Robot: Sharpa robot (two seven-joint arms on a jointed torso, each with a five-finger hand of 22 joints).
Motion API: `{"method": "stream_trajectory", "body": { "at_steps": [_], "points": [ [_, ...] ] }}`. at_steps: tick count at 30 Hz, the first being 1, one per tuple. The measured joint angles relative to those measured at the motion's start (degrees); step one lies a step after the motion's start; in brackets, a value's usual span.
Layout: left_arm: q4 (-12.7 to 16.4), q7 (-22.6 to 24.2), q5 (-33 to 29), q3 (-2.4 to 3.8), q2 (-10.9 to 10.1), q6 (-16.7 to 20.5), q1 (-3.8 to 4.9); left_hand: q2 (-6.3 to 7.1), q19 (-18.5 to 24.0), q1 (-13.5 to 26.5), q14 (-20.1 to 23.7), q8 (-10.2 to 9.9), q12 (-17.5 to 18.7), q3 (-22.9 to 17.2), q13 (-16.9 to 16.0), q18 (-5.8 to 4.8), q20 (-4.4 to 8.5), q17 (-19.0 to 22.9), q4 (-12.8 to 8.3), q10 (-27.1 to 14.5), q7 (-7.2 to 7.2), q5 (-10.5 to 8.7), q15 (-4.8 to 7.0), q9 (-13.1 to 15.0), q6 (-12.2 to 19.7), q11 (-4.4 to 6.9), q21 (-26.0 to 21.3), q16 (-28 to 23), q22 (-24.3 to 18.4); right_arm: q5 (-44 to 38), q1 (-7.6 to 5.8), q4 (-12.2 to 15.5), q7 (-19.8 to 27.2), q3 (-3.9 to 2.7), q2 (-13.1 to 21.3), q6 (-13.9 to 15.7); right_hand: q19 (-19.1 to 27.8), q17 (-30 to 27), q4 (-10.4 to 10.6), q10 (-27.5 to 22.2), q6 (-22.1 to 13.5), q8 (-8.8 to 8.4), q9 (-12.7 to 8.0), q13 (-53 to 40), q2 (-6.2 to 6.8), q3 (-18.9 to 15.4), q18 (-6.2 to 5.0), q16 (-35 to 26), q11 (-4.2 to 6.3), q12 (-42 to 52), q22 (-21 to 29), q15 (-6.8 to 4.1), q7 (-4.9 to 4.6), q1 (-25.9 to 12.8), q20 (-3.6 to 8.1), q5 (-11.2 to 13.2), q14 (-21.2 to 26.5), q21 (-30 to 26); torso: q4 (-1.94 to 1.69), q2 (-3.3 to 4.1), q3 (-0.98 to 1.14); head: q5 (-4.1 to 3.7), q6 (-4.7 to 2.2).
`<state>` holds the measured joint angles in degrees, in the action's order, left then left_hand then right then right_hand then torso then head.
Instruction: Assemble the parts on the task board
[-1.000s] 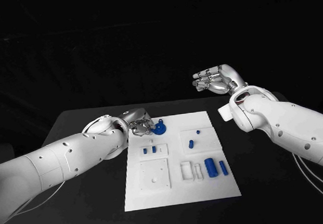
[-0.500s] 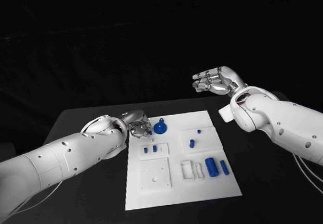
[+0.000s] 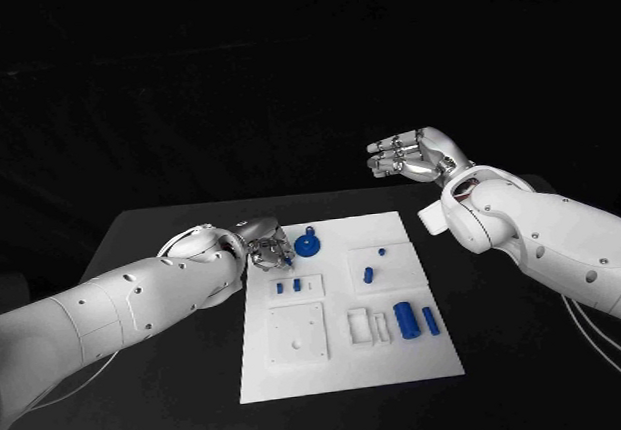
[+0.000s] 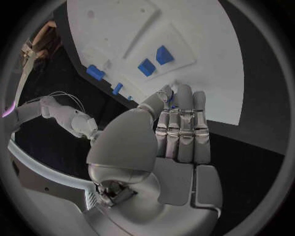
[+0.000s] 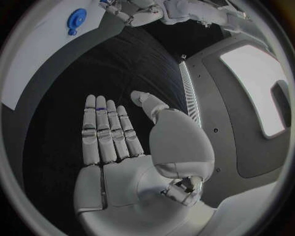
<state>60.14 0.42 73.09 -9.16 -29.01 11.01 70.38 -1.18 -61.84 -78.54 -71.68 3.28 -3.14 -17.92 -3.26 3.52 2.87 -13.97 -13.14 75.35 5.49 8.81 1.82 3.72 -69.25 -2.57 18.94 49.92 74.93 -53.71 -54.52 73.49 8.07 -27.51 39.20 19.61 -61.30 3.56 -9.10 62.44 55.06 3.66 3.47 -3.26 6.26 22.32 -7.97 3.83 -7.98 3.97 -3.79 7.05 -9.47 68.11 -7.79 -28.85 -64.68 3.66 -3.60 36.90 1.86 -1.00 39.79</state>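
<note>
Hovering at the far-left corner of the flat white task board (image 3: pixel 344 308), the silver left hand (image 3: pixel 266 251) is sitting just beside the round blue knob-like part (image 3: pixel 307 244). From the left wrist view its fingers (image 4: pixel 182 132) are lying straight and close together, and a small blue piece is pinched at their tips. The silver right hand (image 3: pixel 410 154) is hanging raised well apart from the board, flat and open, holding nothing.

Two small blue blocks (image 3: pixel 287 288) are lying in a raised white tile below the knob; two blue cylinders (image 3: pixel 414 320) are resting lower on the board beside white slots.

To do this step well, I judge the left hand should be bringing the small blue piece to the white tile's empty slot and avoiding nudging the neighbouring blocks.

No brand, label or writing is readable anywhere.
</note>
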Motion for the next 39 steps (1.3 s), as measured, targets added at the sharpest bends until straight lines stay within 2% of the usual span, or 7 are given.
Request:
{"method": "stream_trajectory", "body": {
  "at_steps": [8, 30, 39],
  "points": [
    [-0.5, 0.0, 0.1, -0.17, 0.5, -0.4, -0.32, 0.00, 0.0, 0.0, 0.0, 0.0, 0.0, 0.0, -0.1, 0.00, 0.00, 0.0, 0.0, 0.0, 0.06, 0.00, 0.00, 0.0, -0.1, -0.01, 0.0, 0.0, 0.0, 0.1, 0.00, 0.1, 0.1, 0.00, 0.0, -0.1, 0.0, 0.0, 0.0, 0.0, 0.0, 0.00, 0.0, 0.0, 0.00, 0.0, 0.00, 0.0, 0.00, 0.0, 0.0, 0.00, 0.00, 0.0, 0.00, 0.0, 0.0, 0.0, 0.01, -0.01, 0.00, -0.01, 0.01],
    [-1.6, -0.2, 0.4, -0.47, 1.3, -1.0, -0.54, 0.13, 0.0, 0.0, 0.0, 0.2, 0.1, 0.0, 0.0, 0.00, 0.00, 0.0, 0.0, 0.0, 0.12, -0.01, -0.01, 0.0, -0.1, -0.02, 0.0, 0.0, 0.0, 0.2, 0.00, 0.1, 0.2, 0.00, -0.1, -0.3, 0.0, 0.0, 0.0, 0.0, 0.0, 0.00, 0.0, 0.0, 0.00, 0.0, 0.02, 0.0, 0.00, 0.0, 0.0, -0.01, 0.01, 0.0, 0.00, 0.0, 0.0, 0.0, -0.02, -0.02, 0.00, -0.04, 0.04],
    [-2.1, -0.2, 0.5, -1.12, 1.8, -0.8, -0.41, 0.04, 0.0, -0.3, 0.0, 0.2, 0.0, 0.1, -0.2, 0.00, 0.00, 0.0, 0.0, 0.0, 0.13, -0.15, -0.01, 0.0, 0.0, -0.02, 0.2, 0.0, 0.0, 0.2, 0.00, 0.3, 0.2, 0.00, -0.1, -0.4, 0.0, 0.0, 0.0, 0.0, -0.1, 0.00, 0.0, 0.0, 0.00, 0.0, 0.02, 0.0, 0.00, 0.0, 0.0, -0.01, -0.11, 0.0, 0.00, 0.0, 0.0, 0.0, -0.01, -0.02, 0.01, -0.06, 0.04]
  ]
}}
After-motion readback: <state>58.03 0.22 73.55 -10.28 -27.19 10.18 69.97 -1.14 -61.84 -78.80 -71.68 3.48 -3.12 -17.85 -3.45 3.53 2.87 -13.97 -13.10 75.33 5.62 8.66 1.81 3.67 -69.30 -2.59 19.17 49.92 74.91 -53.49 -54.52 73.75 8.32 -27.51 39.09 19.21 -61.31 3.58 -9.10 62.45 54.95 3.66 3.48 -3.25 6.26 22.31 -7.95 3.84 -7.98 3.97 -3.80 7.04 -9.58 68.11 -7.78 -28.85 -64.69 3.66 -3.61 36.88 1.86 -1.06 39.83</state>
